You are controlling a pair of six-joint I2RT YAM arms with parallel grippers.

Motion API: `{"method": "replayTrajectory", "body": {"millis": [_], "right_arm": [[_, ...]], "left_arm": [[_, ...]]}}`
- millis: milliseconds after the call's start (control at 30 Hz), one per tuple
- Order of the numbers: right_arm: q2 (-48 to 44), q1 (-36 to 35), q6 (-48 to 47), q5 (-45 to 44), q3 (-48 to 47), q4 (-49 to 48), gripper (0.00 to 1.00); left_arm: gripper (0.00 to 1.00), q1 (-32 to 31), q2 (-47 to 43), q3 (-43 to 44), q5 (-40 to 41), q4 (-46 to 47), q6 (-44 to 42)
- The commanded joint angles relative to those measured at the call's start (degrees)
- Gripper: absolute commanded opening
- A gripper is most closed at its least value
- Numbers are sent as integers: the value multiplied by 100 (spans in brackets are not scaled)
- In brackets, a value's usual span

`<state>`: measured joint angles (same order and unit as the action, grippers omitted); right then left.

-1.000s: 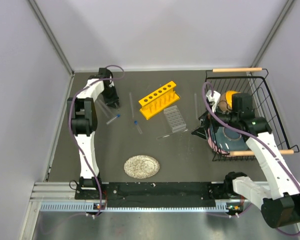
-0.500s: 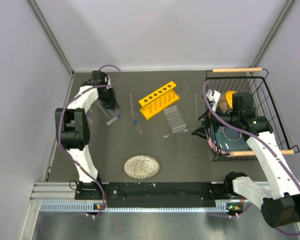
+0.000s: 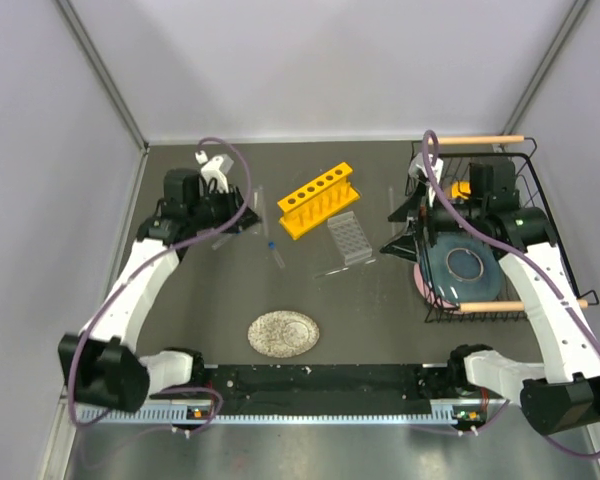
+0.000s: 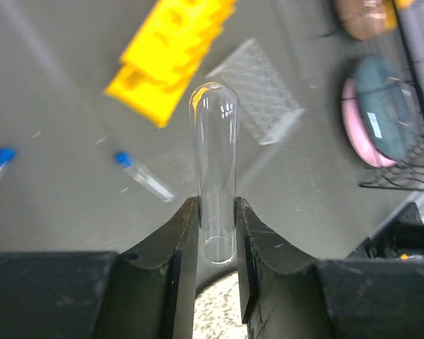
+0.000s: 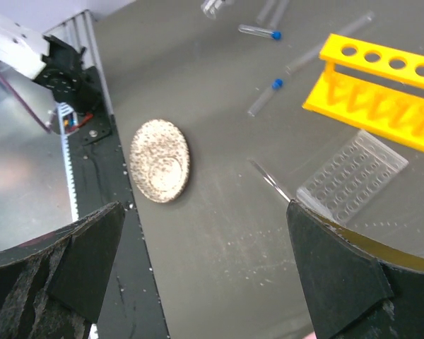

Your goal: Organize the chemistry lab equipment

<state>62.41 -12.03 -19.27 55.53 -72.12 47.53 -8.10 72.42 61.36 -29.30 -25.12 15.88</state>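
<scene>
Gripping a clear, round-ended glass tube (image 4: pixel 214 141), the left gripper (image 4: pixel 216 212) holds it over the bench's (image 3: pixel 380 320) far left part — near the yellow rack (image 3: pixel 318 199); the right gripper (image 5: pixel 205 236) stands wide open.

Yellow test-tube rack (image 3: pixel 318 199), clear gridded rack (image 3: pixel 349 238), blue-capped vials (image 4: pixel 145 179), clear glass tube (image 4: pixel 214 162), speckled grey plate (image 3: pixel 282 333), black wire basket (image 3: pixel 553 235), pink and teal bowls (image 3: pixel 465 285), dark grey surface (image 3: pixel 380 310).

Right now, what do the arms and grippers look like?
The left arm and right arm: white link shells, black joints, a purple cable looping along each. The left gripper and right gripper: black wedge-shaped fingers tapering to the tips.
</scene>
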Motion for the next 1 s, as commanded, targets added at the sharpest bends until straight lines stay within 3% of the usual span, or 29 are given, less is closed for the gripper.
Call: {"method": "replayTrajectory", "body": {"millis": [0,233,400,500,633,967], "right_arm": [[131,-185,335,766,-540,20,99],[465,-352,1161,1224,-1173,2,99],[605,-537,1907,987,-1235,-487,99],[518,-756,3346,838,-814,-1367,99],[526,-923,4044,504,-585,-1738,99],[517,-1258,4291,-68,-189,-1923,94]], "left_arm": [[5,-762,-1036,-414,-455,947,256],[5,-2203,-1942,-766,282,1685,899],[5,-3205,-1908,-679,881,1888,996],[4,-3881,-1575,-407,1215,1888,917],[4,-4349,-1205,-73,1707,1818,768],[4,-4692,-660,359,1937,1801,706]]}}
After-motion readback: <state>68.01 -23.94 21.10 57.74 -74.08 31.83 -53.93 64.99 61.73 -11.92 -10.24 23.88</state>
